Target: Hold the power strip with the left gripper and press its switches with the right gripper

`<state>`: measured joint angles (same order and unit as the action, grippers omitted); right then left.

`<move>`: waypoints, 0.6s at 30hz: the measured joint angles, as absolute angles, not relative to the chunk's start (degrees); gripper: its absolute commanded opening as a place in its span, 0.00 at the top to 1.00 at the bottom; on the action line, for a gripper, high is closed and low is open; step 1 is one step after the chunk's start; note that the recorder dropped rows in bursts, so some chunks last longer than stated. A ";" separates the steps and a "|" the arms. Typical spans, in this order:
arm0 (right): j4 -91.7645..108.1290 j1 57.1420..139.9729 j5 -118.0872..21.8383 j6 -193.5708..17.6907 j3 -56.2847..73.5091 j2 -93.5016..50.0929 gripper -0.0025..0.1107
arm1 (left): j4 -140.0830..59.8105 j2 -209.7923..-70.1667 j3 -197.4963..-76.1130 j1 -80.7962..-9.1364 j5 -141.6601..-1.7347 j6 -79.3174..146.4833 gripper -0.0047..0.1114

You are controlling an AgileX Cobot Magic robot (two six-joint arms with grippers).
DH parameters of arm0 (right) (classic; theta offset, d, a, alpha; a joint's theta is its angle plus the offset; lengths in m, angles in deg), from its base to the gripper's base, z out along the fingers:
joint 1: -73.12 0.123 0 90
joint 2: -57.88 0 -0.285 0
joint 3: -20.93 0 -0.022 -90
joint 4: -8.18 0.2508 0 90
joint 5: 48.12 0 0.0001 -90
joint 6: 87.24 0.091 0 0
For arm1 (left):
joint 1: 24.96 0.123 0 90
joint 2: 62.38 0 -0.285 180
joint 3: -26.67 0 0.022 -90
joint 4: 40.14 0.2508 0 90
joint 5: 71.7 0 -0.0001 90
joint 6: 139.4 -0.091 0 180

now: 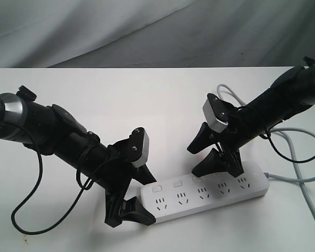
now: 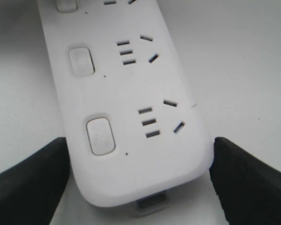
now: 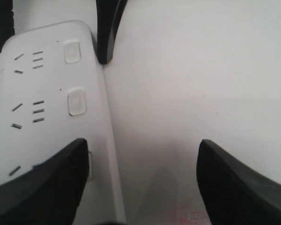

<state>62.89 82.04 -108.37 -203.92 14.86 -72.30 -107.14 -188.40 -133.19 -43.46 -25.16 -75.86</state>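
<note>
on the near middle of the white table, a little to the right, the power strip lies flat with its sockets up. its length runs left to right, with the right end slightly farther back. its five switches sit in a row along the far edge, one behind each socket. the grey cord leaves the right end and loops away over the right of the table.

the left gripper comes in from the left and is open across the strip's left end. in the left wrist view one finger lies beside each long side of the rounded end, with the first switch and socket just beyond them.

the right gripper reaches down from the far right with its jaws spread wide, holding nothing. its nearer finger sits over the far edge of the strip at the third switch from the left end and covers most of it. whether it touches the button i cannot tell. its other finger hangs over bare table on the far side of the strip. a wrinkled grey cloth hangs behind the table.
</note>
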 measured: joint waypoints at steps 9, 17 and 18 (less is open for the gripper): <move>62.77 82.04 -108.23 -203.92 14.86 -72.33 0.44 | -107.14 -188.40 -133.19 -43.46 -25.16 -75.86 0.70; 61.83 82.04 -108.23 -202.73 14.86 -72.33 0.44 | -107.14 -188.40 -133.19 -43.46 -25.16 -75.86 0.70; 61.72 82.04 -108.11 -202.44 14.86 -72.33 0.44 | -107.14 -188.40 -133.19 -43.46 -25.16 -75.86 0.70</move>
